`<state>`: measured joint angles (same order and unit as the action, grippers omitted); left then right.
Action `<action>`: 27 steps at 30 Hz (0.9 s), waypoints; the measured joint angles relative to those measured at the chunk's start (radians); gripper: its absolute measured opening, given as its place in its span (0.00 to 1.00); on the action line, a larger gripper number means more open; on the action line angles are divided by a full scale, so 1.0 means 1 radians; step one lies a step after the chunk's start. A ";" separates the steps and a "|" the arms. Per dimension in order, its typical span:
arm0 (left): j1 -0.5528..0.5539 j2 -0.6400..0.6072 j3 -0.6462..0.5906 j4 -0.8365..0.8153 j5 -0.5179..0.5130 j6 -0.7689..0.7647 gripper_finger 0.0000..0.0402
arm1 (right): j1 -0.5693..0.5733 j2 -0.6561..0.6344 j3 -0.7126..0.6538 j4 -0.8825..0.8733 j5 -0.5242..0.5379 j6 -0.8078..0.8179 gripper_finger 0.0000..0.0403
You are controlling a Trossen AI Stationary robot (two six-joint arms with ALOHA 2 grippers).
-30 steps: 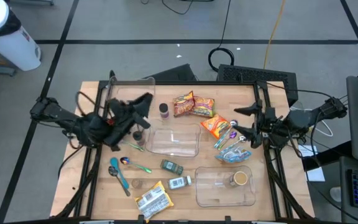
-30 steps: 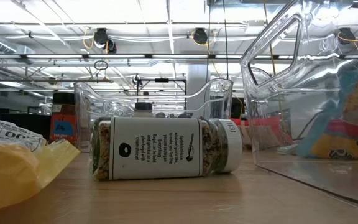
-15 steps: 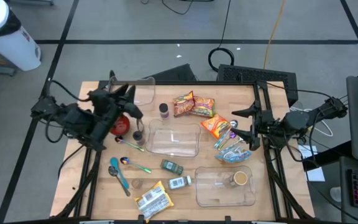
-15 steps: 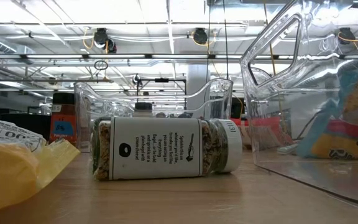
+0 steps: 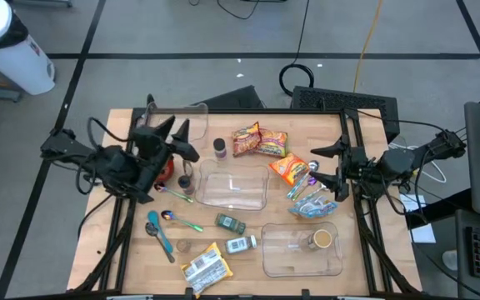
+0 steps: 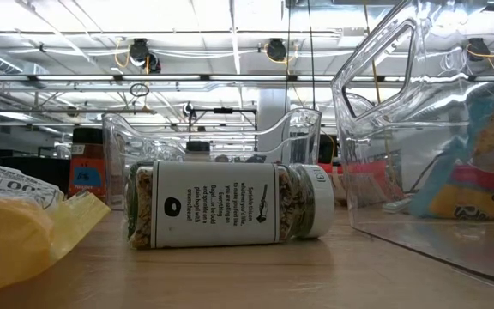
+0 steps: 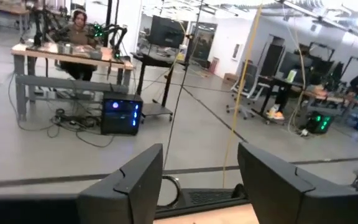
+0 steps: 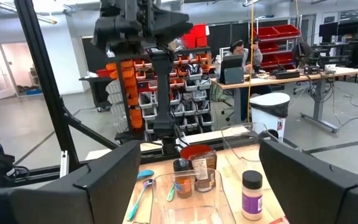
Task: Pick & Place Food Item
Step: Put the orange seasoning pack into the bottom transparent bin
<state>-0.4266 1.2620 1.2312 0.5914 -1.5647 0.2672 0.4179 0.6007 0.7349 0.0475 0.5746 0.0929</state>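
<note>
My left gripper [image 5: 179, 139] hangs over the table's left side with its fingers [image 7: 135, 186] spread apart and nothing between them; the left wrist view looks out level into the room, past a far table edge, so it shows none of the food. Just below that gripper, in the high view, a red bowl [image 5: 165, 167] stands on the wood, half covered by my arm. I judge it set down there, outside any bin, though I cannot confirm it is the task's item. My right gripper [image 5: 337, 173] waits at the right edge, fingers wide and empty. The clear bin at centre [image 5: 233, 188] looks empty from above. The nearer clear bin [image 5: 302, 249] holds one round container [image 5: 321, 240]. Noodle packets [image 5: 259, 142], an orange packet [image 5: 288, 170], spice jars [image 5: 235, 235] and a yellow packet [image 5: 204, 266] lie loose on the table, so most sorting is left, I think. The low view shows a lying spice jar [image 6: 230, 205], an upright jar, packets and bin walls [image 6: 376, 94]; neither arm shows there. Labels are too small to read from above.
</note>
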 joint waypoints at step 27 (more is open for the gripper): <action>0.425 -0.075 0.073 -0.938 1.188 -0.835 0.39 | 0.000 0.005 0.000 -0.001 0.002 0.019 0.79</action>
<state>-0.0011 1.1867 1.3047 -0.3468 -0.3765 -0.5682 0.4175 0.6054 0.7349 0.0468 0.5769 0.1115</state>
